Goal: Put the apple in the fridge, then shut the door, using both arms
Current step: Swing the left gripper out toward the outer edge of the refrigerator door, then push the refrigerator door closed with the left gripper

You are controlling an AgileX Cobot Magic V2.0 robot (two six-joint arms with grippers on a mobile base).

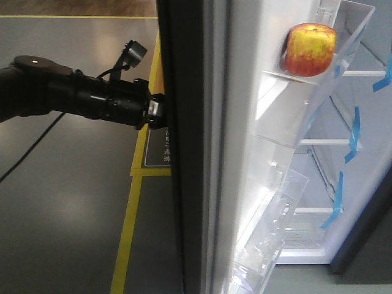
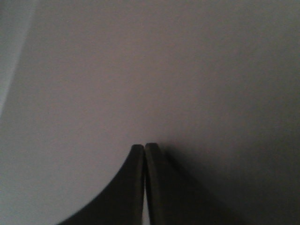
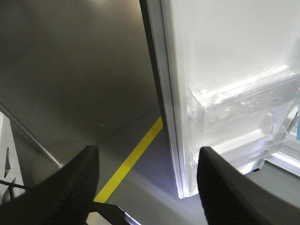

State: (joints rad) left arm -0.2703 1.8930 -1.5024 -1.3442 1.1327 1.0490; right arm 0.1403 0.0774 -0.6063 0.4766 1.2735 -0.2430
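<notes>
**Floor and Markings Around the Scene**

We are looking at a glossy grey floor (image 1: 67, 208) that is reflecting soft light. A yellow line (image 1: 125, 245) is running along it up to a dark floor label (image 1: 158, 150), framed in yellow, whose white lettering is too blurred to read. A brown strip (image 1: 79, 6) is showing at the far edge. In the right wrist view, a white frame (image 3: 4, 133) is standing at the left border, with a thin grey rod (image 3: 28, 134) slanting beside it.

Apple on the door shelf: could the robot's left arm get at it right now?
Probably not. The left end effector, shut, is against the door's dark outer face, while the apple sits in the top bin on the white inner side, so the door stands between them.
</notes>
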